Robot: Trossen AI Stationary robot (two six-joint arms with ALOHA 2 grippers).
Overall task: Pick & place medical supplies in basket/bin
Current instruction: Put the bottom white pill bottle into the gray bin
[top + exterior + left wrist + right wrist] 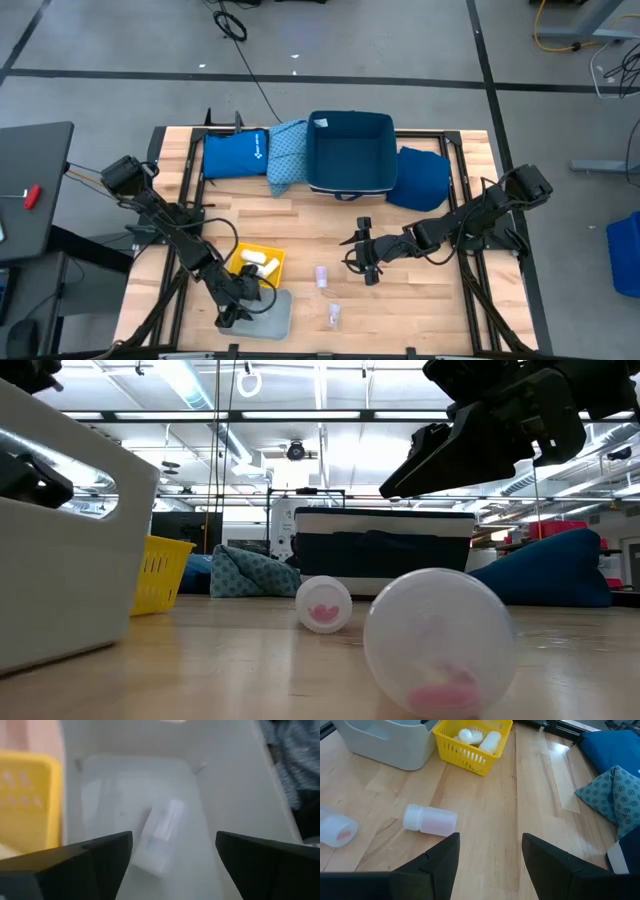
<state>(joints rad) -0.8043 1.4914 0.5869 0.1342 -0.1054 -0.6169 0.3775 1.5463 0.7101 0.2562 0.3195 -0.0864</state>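
My left gripper (238, 312) hangs open over the grey bin (272, 318) at the table's near edge; its fingers (107, 851) stand apart above a clear vial (159, 834) lying on the bin's floor. My right gripper (358, 255) is open above the table's middle, holding nothing. Two clear vials with pink contents lie on their sides on the wood (321, 275) (334, 316), one just ahead of the right fingers (430, 820), the other farther off (337, 830). The yellow basket (258, 262) holds white tubes (480, 739). The teal patterned cloth (285, 155) and the dark blue cloth (420, 178) lie at the far side.
A navy bin (350, 150) stands at the far middle, between the teal cloth and the dark blue cloth. A bright blue pouch (235, 155) lies left of the teal cloth. The yellow basket touches the grey bin's far side. Bare wood (420, 310) lies near right.
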